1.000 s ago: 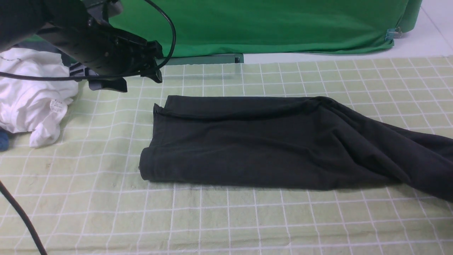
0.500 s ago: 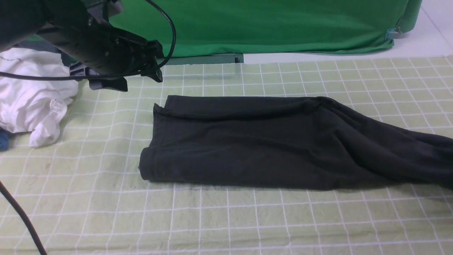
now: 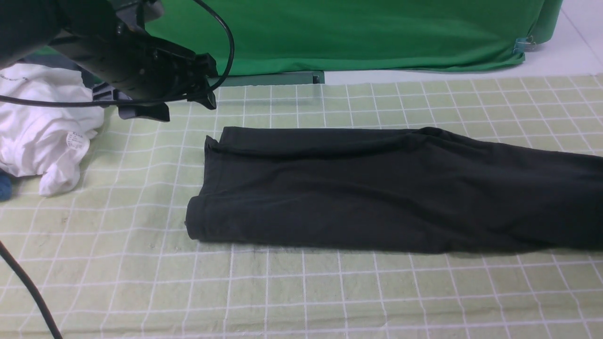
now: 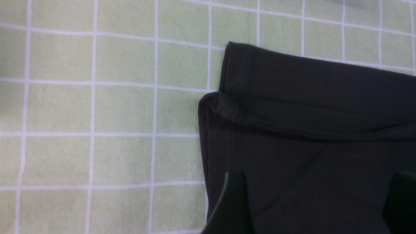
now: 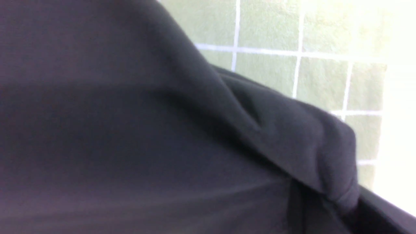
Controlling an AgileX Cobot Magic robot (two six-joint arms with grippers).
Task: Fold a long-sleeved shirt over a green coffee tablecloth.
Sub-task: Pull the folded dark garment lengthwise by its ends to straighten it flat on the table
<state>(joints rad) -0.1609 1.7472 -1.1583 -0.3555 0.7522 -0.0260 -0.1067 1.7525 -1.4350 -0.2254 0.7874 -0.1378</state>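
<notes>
The long-sleeved shirt (image 3: pixel 358 188) lies as a long black folded band across the green coffee tablecloth (image 3: pixel 301 292); its right end runs out of the front view. My left gripper (image 3: pixel 181 109) hangs open above the cloth, behind the shirt's left end. In the left wrist view its fingers (image 4: pixel 234 201) stand wide apart over the shirt's hemmed corner (image 4: pixel 234 107), touching nothing. My right gripper is outside the front view. Black fabric (image 5: pixel 130 130) fills the right wrist view, with a bunched fold (image 5: pixel 338 182) pinched at the jaws, which it hides.
A crumpled white garment (image 3: pixel 42 127) with a label lies at the far left, a blue scrap (image 3: pixel 4 186) beside it. A bright green backdrop (image 3: pixel 358 33) hangs behind the table. A black cable (image 3: pixel 28 292) crosses the near left corner.
The shirt's right end has risen from its droop toward the near right and now stretches level to the right. The left arm has not moved.
</notes>
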